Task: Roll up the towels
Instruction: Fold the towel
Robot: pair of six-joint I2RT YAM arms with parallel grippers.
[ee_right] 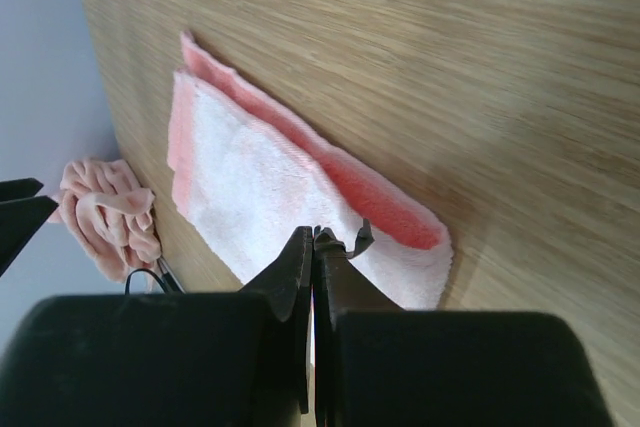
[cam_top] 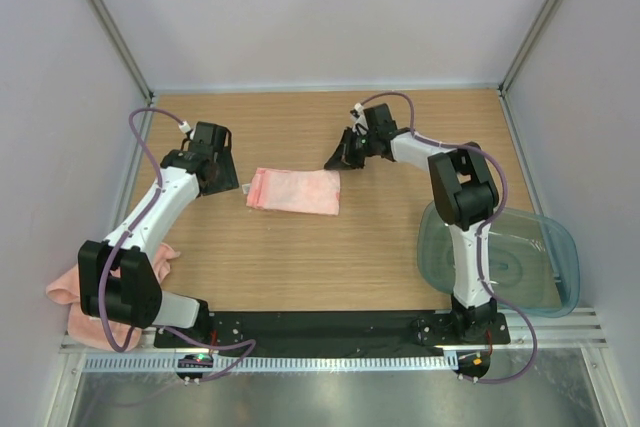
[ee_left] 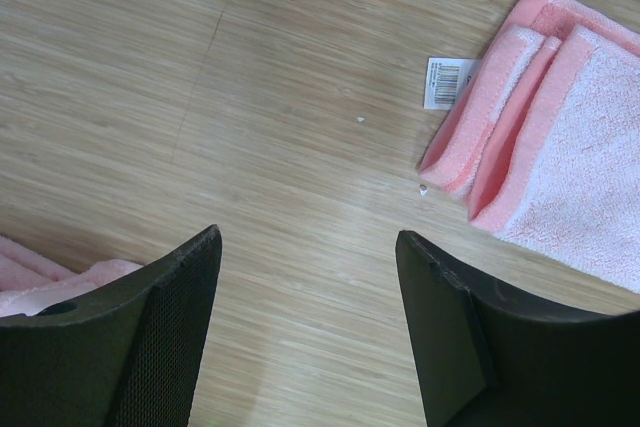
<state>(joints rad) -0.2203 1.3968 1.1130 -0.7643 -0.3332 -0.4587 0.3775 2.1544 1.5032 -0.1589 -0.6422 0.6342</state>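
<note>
**Task items.** I find one salmon-pink terry towel [cam_top: 294, 191] lying flat in the middle of the wood-grain tabletop [cam_top: 400, 237]. It is folded into a layered strip and not yet rolled. Its small white barcode label [ee_left: 447, 82] sticks out at the end that faces the left arm. I judge the fold to be preparation, since a narrow, even band rolls cleanly from one short end.

A second pink towel [cam_top: 70, 292] lies crumpled in a heap at the near left corner, partly under the left arm's lower links. It is well apart from the first, and I take it to be parked there until its turn.

**Left gripper** [ee_left: 308, 237]. The jaws stand wide with nothing between them, only tabletop below. It hovers just beside the label end of the folded towel without touching it. That position would suit taking the short end to begin the roll.

**Right gripper** [ee_right: 312, 237]. The fingers are pressed together and hold nothing. It sits at the opposite short end, by the towel's far corner. I cannot tell whether the tips touch the cloth. In my judgement, closed fingers there would pin or smooth the cloth rather than grasp it.

**Other.** A translucent grey-green plastic tub [cam_top: 540, 257] sits at the near right, beside the right arm's base. It is possibly meant for finished rolls, but that is inference only.
</note>
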